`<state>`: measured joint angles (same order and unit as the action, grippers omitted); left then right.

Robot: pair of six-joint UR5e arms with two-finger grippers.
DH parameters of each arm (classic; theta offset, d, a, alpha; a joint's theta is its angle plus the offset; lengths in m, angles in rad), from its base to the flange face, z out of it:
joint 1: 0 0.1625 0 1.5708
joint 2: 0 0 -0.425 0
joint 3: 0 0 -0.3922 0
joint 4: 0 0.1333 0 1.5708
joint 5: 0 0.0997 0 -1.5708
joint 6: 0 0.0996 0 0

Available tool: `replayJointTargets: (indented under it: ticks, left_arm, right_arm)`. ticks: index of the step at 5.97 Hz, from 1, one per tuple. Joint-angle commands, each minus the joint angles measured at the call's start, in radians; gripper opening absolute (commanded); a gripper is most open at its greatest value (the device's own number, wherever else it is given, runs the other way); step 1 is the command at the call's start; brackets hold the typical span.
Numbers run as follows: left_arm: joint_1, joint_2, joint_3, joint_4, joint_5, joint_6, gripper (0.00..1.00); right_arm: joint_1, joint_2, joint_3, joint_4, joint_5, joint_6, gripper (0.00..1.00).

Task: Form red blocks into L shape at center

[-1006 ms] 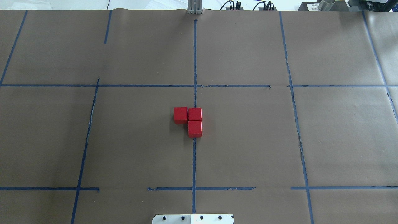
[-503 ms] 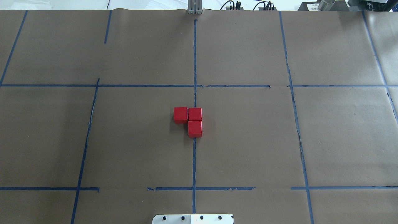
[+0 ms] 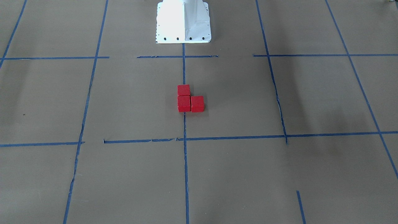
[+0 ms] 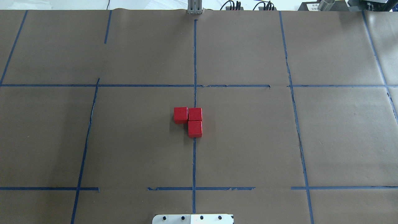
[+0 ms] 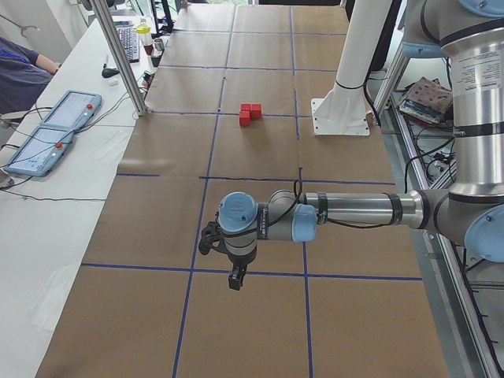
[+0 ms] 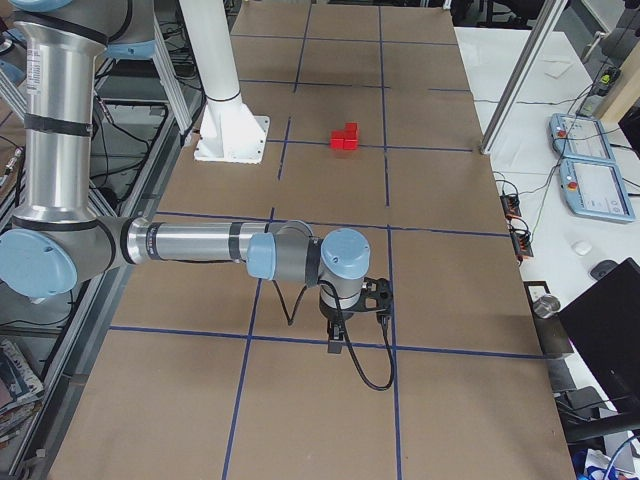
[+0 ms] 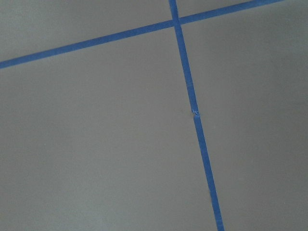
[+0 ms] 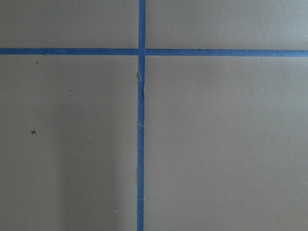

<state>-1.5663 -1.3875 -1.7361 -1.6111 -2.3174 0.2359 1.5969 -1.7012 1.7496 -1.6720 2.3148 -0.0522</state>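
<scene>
The brown worktop has blue tape lines, and the white base stands at the robot's edge. The left hand hangs over the left end and the right hand over the right end; I cannot tell if their fingers are apart or together. The 3 red blocks sit touching in an L at the center, far from every edge.

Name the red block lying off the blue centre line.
The red block at the L's robot-left end: it lies wholly beside the blue tape line, while the corner block and the base-side block sit on it.
</scene>
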Motion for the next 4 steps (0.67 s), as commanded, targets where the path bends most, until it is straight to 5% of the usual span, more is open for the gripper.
replayJointTargets:
  ticks: [1, 4]
  left_arm:
    - [0.002, 0.001, -0.005, -0.001, 0.006, 0.003, 1.0]
    - [0.002, 0.004, -0.002, -0.003, -0.004, 0.002, 1.0]
  right_arm:
    - [0.0, 0.0, -0.002, 0.0, 0.0, -0.002, 1.0]
    - [0.0, 0.0, 0.001, 0.0, 0.0, 0.0, 1.0]
